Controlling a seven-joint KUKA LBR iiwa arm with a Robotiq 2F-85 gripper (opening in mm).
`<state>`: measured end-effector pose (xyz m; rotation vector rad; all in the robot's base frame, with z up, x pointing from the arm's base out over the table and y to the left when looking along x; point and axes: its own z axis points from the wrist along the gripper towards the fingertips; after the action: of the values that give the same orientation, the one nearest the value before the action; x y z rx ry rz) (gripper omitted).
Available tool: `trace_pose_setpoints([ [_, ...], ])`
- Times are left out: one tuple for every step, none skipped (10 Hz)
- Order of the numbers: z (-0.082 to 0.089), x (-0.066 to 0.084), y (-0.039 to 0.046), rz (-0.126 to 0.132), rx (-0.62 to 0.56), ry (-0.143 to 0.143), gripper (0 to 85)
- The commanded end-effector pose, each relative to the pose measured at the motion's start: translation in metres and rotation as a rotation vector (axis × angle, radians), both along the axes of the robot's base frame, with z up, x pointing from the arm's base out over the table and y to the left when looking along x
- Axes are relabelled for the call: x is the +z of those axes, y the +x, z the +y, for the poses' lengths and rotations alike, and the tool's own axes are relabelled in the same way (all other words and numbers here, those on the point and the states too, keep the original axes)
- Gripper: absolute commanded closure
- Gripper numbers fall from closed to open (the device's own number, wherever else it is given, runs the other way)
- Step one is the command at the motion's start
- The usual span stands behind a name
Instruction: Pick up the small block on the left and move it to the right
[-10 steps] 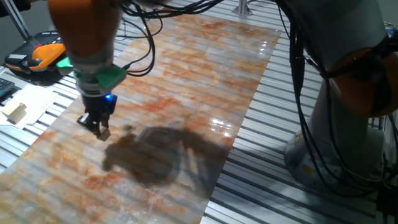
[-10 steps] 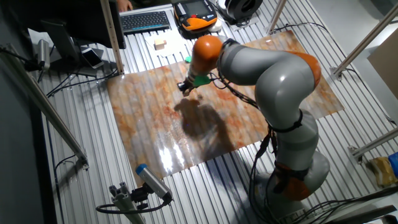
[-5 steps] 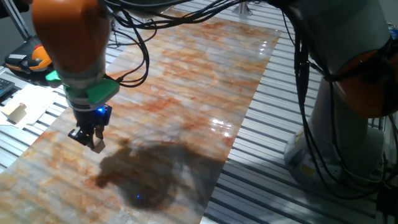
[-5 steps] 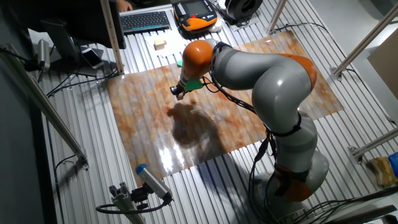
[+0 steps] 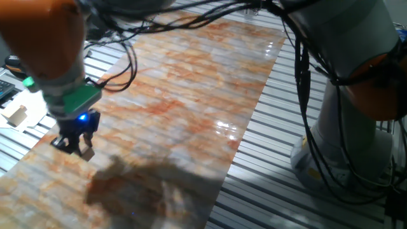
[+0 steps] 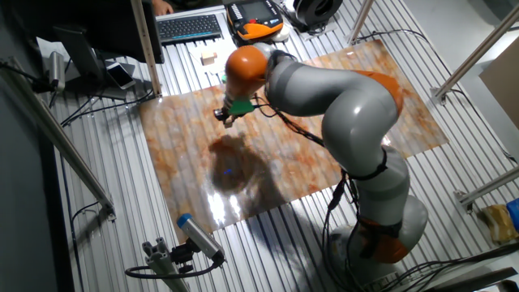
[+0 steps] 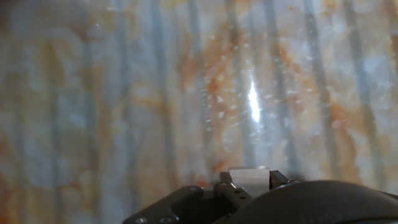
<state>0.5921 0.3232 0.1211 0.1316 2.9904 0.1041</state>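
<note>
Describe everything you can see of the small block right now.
The small block is a tiny light-tan cube that looks like plain wood, with no marks on its faces. It sits pinched at the tip of the pincer, whose dark fingers press against its sides, and it appears to be off the marbled sheet rather than resting on it. In the hand view it shows as a pale square face between the fingers. In the other fixed view it shows as a small pale piece at the tip of the fingers.
</note>
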Motion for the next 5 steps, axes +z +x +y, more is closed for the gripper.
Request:
trace_pose_setpoints([
  [0.007, 0.0, -0.001, -0.002, -0.007, -0.001, 85.0],
  [0.013, 0.001, -0.0023, 0.0, -0.014, -0.002, 85.0],
  [0.018, 0.001, -0.0034, -0.001, -0.018, -0.007, 85.0],
  [0.024, 0.0, -0.0039, -0.006, -0.026, -0.015, 85.0],
  [0.03, 0.0, -0.0043, -0.008, -0.034, -0.026, 85.0],
])
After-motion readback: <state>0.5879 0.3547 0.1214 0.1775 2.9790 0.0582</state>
